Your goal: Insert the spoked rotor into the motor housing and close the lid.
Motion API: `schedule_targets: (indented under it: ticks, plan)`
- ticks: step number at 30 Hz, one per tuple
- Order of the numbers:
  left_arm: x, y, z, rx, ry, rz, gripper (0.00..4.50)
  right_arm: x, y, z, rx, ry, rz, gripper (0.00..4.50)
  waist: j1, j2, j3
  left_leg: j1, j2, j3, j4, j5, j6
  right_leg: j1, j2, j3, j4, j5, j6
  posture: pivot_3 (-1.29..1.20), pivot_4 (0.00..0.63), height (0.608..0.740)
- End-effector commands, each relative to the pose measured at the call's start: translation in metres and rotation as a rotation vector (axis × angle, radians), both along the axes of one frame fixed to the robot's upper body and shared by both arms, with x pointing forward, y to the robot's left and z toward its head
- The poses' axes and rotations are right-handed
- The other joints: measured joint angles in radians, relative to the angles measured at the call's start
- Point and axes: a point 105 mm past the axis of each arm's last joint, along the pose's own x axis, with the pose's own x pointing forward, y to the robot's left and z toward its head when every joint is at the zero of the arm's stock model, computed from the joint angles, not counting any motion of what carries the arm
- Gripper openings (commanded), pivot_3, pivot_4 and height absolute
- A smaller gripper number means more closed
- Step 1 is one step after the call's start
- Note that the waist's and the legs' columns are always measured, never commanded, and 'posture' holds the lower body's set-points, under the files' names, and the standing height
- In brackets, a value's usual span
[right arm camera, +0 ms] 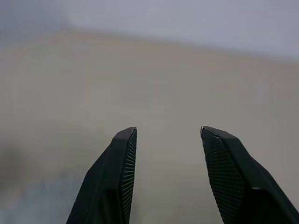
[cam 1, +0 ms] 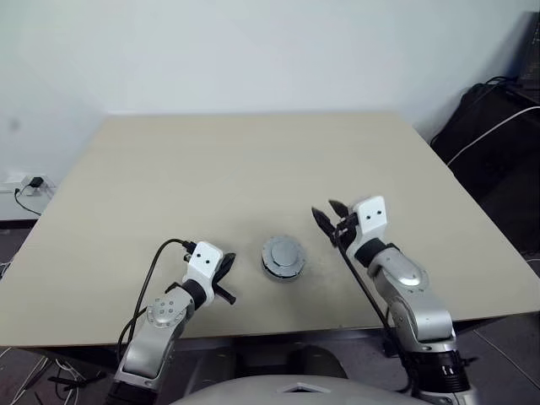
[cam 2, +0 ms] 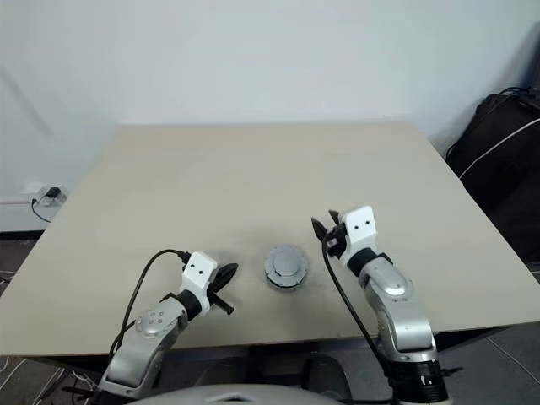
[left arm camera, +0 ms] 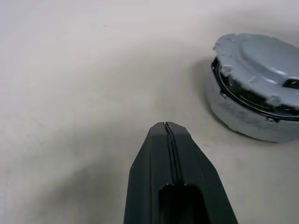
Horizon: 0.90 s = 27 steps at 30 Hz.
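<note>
**A:** Start with the big things. What is in front of you?

**B:** A pale surface (cam 1: 253, 160), bare apart from one small assembly near my edge of it: the motor housing (cam 1: 282, 268) with the lid (cam 1: 283, 252) sitting on top. From my left wrist the lid (left arm camera: 261, 58) looks a little tilted, with a dark gap above the housing wall (left arm camera: 243, 116), so I judge it laid on but perhaps not pressed home. The spoked rotor I cannot make out; presumably it is under the lid.

**A:** And your pincers?

**B:** My left pincer (cam 1: 226, 283) is closed tight, its fingers (left arm camera: 169, 154) pressed together on nothing. My right pincer (cam 1: 327, 216) stands about half open and empty, with only the surface between its pads (right arm camera: 128, 158).

**A:** Which way does the housing lie from each?

**B:** From the left pincer it is at about two o'clock, near. From the right pincer it is at about seven o'clock, a bit farther. The left is nearer. The assembly is round, so it has no long axis; any pressing should come straight down.
</note>
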Motion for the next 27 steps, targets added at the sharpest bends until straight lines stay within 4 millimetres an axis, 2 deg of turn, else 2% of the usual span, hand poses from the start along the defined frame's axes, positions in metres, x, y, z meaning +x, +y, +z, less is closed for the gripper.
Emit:
schedule_targets:
  ticks: [1,11,14,19,27]
  plan:
    - [0.004,-0.002,0.006,0.0,-0.038,-0.006,0.0,-0.011,0.016,-0.006,-0.016,0.053,0.111,2.32,-0.002,0.001,0.0,0.0,0.0,0.0,0.0,0.0,0.0,0.0,0.0,0.0,0.0,0.0,0.0,0.0,0.0,0.74]
    - [0.002,-0.001,0.003,-0.003,-0.025,-0.001,0.0,-0.027,0.033,-0.031,-0.024,0.163,0.268,2.32,0.001,0.0,0.001,0.0,0.0,0.0,0.001,-0.002,0.003,0.001,0.0,0.0,0.0,0.0,0.001,0.0,0.0,0.74]
    - [0.002,0.0,0.002,-0.004,-0.023,0.001,0.0,-0.028,0.041,-0.036,-0.04,0.166,0.313,2.86,0.001,0.0,0.001,0.0,0.0,0.0,0.001,-0.001,0.001,0.0,0.0,-0.001,0.0,0.0,0.001,0.0,0.0,0.74]
    - [0.001,0.001,0.002,-0.003,-0.02,0.005,0.0,-0.02,0.05,-0.038,-0.064,0.146,0.328,4.46,0.001,0.0,0.001,0.0,0.0,0.0,0.001,-0.001,0.002,0.0,0.0,0.0,0.0,0.0,0.001,0.0,0.0,0.74]
    - [0.001,0.002,0.002,-0.005,-0.02,0.013,0.0,-0.013,0.058,-0.043,-0.087,0.141,0.36,4.46,0.003,0.0,0.001,0.0,0.0,0.0,0.001,-0.001,0.001,0.0,0.0,-0.001,0.0,0.0,0.001,0.0,0.0,0.74]
